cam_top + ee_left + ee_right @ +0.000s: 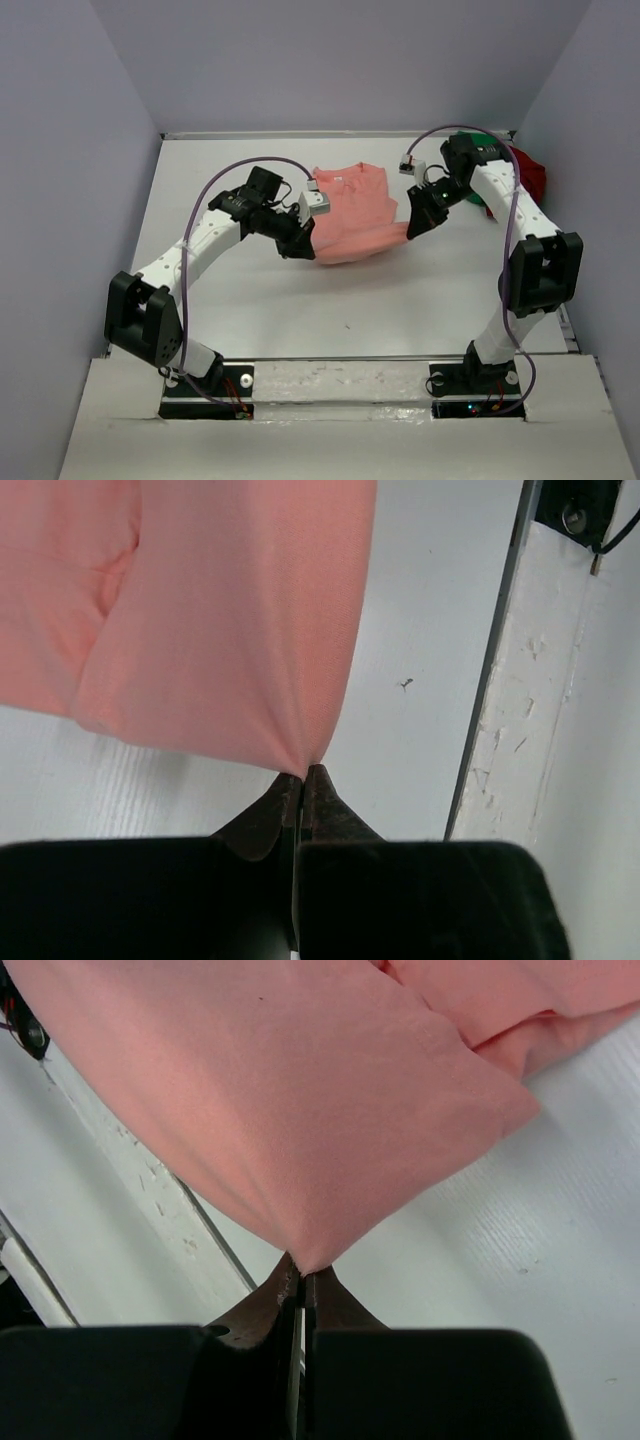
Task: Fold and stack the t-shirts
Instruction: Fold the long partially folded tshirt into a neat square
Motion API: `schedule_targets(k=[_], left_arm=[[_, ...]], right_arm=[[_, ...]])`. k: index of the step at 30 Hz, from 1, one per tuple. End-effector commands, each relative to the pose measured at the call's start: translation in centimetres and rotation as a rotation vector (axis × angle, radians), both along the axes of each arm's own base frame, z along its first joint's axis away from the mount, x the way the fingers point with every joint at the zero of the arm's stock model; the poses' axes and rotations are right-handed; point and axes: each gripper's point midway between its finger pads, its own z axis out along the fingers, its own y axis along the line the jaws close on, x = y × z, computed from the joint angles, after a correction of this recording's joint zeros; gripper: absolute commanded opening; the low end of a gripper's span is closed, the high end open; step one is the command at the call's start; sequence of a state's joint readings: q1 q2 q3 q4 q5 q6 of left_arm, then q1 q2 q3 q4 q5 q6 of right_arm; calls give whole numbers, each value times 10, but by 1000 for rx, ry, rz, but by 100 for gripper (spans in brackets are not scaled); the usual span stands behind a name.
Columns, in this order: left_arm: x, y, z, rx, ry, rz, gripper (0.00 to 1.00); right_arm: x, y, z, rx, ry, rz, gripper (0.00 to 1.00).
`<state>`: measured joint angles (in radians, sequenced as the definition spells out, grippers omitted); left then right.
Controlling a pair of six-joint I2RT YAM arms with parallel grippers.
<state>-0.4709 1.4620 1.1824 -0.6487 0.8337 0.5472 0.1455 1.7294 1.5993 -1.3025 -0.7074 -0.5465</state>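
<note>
A white table [330, 300] spreads beneath both pairs of jaws. A small dark speck [405, 684] lies on it, ahead of the left jaws and a little to their right. Farther right of the left jaws a thin metal strip [497, 670] edges a white board [530, 740] with chipped paint. The same strip and board pass left of the right jaws. Grey walls [330, 60] stand beyond the table.

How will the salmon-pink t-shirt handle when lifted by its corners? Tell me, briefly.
Probably floppy: the salmon-pink t-shirt drapes and puckers where the left hand and right hand pinch it shut. Likely light for its size: two small pinches hold its edge up. It may slip free if tugged, since each grip holds little cloth.
</note>
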Motion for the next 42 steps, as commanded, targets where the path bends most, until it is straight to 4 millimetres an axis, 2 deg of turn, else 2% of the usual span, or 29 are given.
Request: schedule_targets(k=[1, 6, 11, 17, 21, 28, 32, 35, 36, 38, 42], left_arm=[[21, -4, 23, -14, -78, 51, 0], [49, -6, 29, -7, -157, 135, 0], [74, -5, 24, 26, -190, 211, 0], [108, -9, 37, 24, -270, 281, 0], [127, -6, 42, 37, -311, 329, 0], [155, 5, 44, 67, -370, 441, 0], [165, 10, 38, 87, -376, 475, 0], [169, 11, 28, 109, -366, 483, 0], [170, 12, 25, 113, -362, 488, 0], [175, 14, 19, 130, -365, 504, 0], [191, 17, 6, 177, -354, 543, 0]], right_arm=[[17, -3, 6, -14, -58, 7, 0], [30, -2, 4, -21, -80, -1, 0], [58, 1, 8, -12, -168, -39, 0], [87, 3, 12, -20, -218, -58, 0], [102, 4, 17, -23, -252, -62, 0], [123, 9, 9, -4, -257, -63, 0], [142, 15, 0, 12, -254, -68, 0], [156, 17, 2, 21, -280, -69, 0], [161, 18, -6, 21, -268, -68, 0], [171, 20, -6, 26, -289, -72, 0], [191, 23, -20, 32, -295, -86, 0]])
